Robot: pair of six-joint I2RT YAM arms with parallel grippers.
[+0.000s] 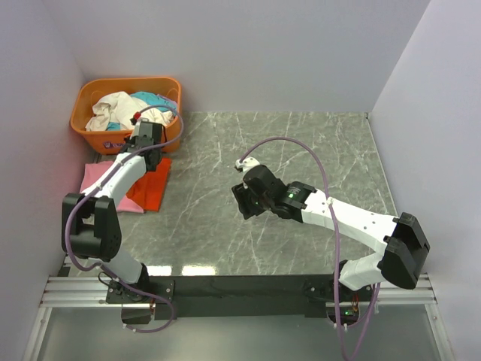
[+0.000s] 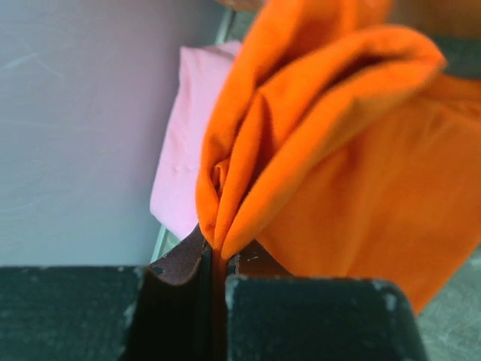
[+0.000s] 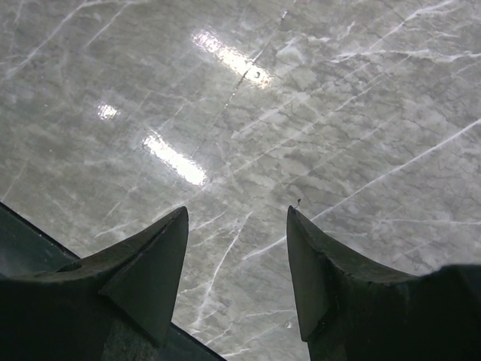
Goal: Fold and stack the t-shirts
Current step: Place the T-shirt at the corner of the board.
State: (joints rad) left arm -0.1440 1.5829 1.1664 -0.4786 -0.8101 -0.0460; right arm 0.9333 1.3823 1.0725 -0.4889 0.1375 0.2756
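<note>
Grey white-veined marble tabletop, glossy with glare, boxed in by pale lilac walls. Orange plastic basket of crumpled laundry where two walls meet. Just in front of the basket, orange-red t-shirt, bunched fold pinched in left gripper, overlapping pink t-shirt by the wall. Well right of the basket, right gripper spread over the marble.

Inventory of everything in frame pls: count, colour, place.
orange t-shirt: 1, bright orange-red, left side of table, bunched fold pinched in left gripper
pink t-shirt: 1, light pink, partly under the orange one, by left wall
basket: 1, orange, far left corner
laundry pile: 1 heap, cream, white and teal, in basket
table: 1, grey marble
left gripper: 1, black, shut on cloth
right gripper: 1, black, open, above bare mid-table
</note>
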